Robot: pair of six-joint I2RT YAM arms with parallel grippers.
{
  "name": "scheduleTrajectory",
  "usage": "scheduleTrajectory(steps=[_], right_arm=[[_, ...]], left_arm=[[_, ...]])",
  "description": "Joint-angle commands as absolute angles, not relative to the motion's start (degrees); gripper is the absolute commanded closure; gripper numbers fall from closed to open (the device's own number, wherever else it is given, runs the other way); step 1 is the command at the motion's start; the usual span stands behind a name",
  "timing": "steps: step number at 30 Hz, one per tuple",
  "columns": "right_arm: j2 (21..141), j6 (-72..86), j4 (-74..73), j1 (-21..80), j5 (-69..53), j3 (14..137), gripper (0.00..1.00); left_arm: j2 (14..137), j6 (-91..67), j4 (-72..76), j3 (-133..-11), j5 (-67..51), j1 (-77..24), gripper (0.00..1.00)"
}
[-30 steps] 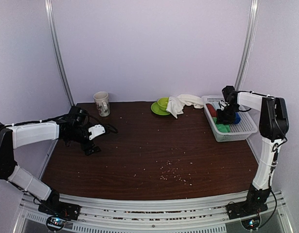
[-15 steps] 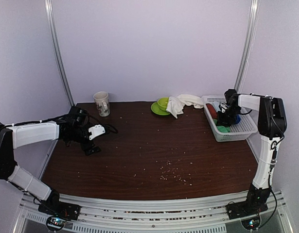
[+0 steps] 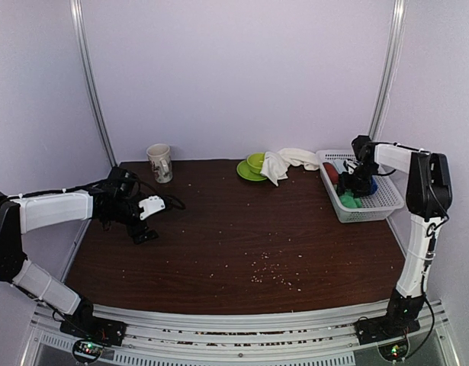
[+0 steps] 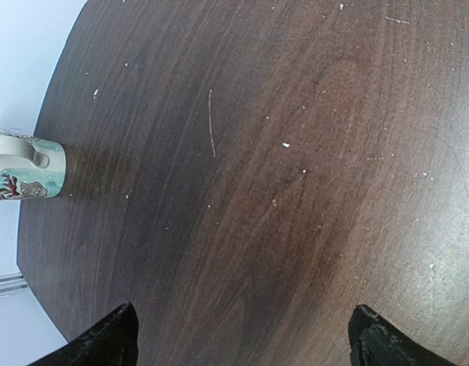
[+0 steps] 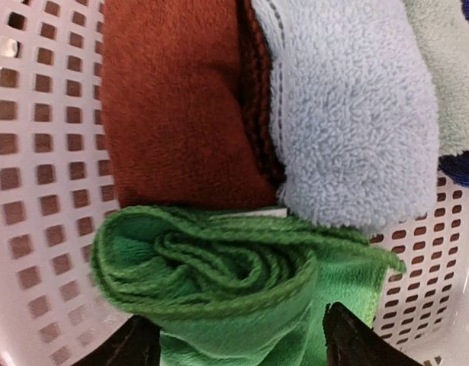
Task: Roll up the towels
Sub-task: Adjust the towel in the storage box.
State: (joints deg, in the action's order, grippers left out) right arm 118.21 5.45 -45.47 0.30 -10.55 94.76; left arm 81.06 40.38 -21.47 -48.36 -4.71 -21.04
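Item 1: green towel (image 5: 211, 282), rolled, lying in the white lattice basket (image 5: 36, 114) at the far right of the worktop (image 3: 242, 229), touching the red roll (image 5: 173, 107) and pale blue roll (image 5: 348, 114); dark blue roll (image 5: 463, 171) beyond.
Item 2: cream-white towel (image 3: 284, 162), unrolled, heaped against the green bowl (image 3: 254, 162), just left of the basket.
Item 3: right tool (image 5: 234, 335), inside the basket, fingers spread either side of the green towel; contact cannot be told.
Item 4: left tool (image 4: 242, 343), spread wide, holding nothing, above bare worktop near the mug (image 4: 24, 164).
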Motion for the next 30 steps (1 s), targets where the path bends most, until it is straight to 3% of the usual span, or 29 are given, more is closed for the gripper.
scheduleTrajectory(steps=[1, 3, 8, 12, 14, 18, 20, 24, 30], right_arm=[[112.1, 5.2, -50.6, 2.8, -6.7, 101.3, 0.19], [110.8, 5.1, -52.1, 4.0, -4.4, 103.9, 0.01], [108.0, 5.4, -53.7, 8.9, 8.8, 108.7, 0.00], [102.7, 5.2, -46.8, 16.3, 19.8, 105.6, 0.00], [99.3, 6.8, -39.5, 17.8, 17.8, 101.4, 0.00], [94.1, 9.7, -22.7, 18.0, 2.1, 90.3, 0.00], [95.9, 10.0, -21.1, 20.1, -0.4, 90.4, 0.00], [105.9, 8.5, -20.8, 26.2, 6.1, 96.3, 0.02], [127.7, 7.5, -25.9, 30.8, 15.3, 114.3, 0.02]], left_arm=[[80.9, 40.3, -21.1, -50.6, -4.2, -21.0, 0.02], [80.8, 40.2, -21.2, -50.9, -3.9, -20.9, 0.02], [80.4, 39.3, -21.3, -52.1, -4.0, -19.5, 0.02], [79.3, 38.9, -21.1, -53.0, -5.3, -16.6, 0.02], [78.0, 38.5, -20.5, -53.0, -6.0, -15.4, 0.02], [75.0, 37.4, -18.7, -52.2, -5.4, -14.0, 0.02], [73.9, 36.6, -17.8, -51.7, -5.6, -13.4, 0.02], [74.0, 35.2, -17.4, -51.4, -6.1, -12.6, 0.02], [75.3, 34.2, -17.4, -50.8, -6.0, -12.5, 0.02]])
